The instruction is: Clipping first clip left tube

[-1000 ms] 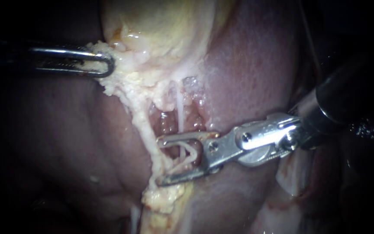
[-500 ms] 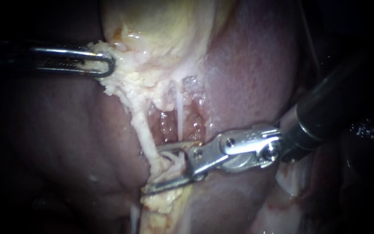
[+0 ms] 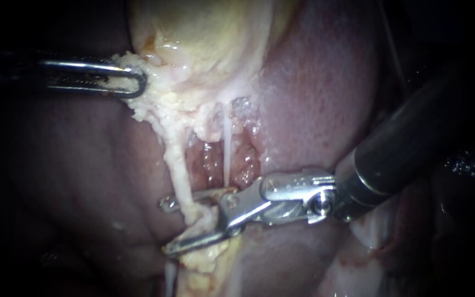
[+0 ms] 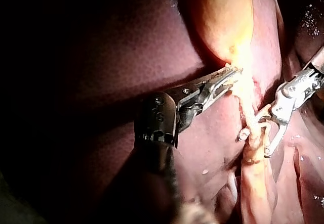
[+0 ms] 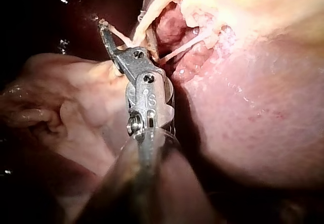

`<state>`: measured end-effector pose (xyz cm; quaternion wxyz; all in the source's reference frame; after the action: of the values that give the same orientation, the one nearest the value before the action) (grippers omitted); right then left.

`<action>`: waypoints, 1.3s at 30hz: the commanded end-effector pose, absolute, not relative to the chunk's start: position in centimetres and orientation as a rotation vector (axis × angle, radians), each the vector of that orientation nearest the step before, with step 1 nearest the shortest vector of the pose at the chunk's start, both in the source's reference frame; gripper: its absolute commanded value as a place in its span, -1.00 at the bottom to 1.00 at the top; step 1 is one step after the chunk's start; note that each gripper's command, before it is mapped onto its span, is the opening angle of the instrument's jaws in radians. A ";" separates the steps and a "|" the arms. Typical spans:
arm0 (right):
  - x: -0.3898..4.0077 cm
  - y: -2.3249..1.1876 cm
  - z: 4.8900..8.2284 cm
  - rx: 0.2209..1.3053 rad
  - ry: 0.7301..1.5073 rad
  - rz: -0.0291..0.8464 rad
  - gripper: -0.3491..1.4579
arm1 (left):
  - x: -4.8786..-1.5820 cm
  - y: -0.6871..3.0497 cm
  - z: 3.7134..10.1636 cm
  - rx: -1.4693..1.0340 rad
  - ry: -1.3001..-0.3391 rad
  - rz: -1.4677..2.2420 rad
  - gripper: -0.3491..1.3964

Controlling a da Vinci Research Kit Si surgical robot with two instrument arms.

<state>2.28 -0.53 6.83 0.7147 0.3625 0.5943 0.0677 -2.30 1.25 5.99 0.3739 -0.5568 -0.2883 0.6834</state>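
The left tube (image 3: 178, 165) is a thick pale strand running down from the gallbladder (image 3: 204, 33). A thin white right tube (image 3: 227, 148) runs beside it. My right instrument (image 3: 165, 226) comes in from the right. Its jaws are open and straddle the left tube, one on each side, with both tips past it. The left wrist view shows the same straddle, my right instrument (image 4: 255, 144) around the left tube (image 4: 251, 118). My left instrument (image 3: 133, 83) is shut on pale tissue at the gallbladder's edge and holds it to the left, also shown in the left wrist view (image 4: 225, 77).
Dark red liver (image 3: 325, 88) lies to the right of and under the tubes, and more liver (image 3: 83, 176) lies to their left. Raw reddish tissue (image 3: 246, 157) shows between the two tubes. A pale fatty lump (image 3: 204, 258) sits under the lower jaw.
My right instrument has slid leftward, so its open jaws moved from beside the left tube to around it, tips now beyond it. My left instrument has held still.
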 end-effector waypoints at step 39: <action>2.14 -0.59 6.62 0.934 1.256 0.229 -1.00 | -2.28 1.25 6.01 -1.427 -0.740 1.751 -1.00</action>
<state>2.14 -0.59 6.62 0.7032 0.4197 0.5645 0.1031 -2.28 1.25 6.01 0.3730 -0.5570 -0.2888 0.6835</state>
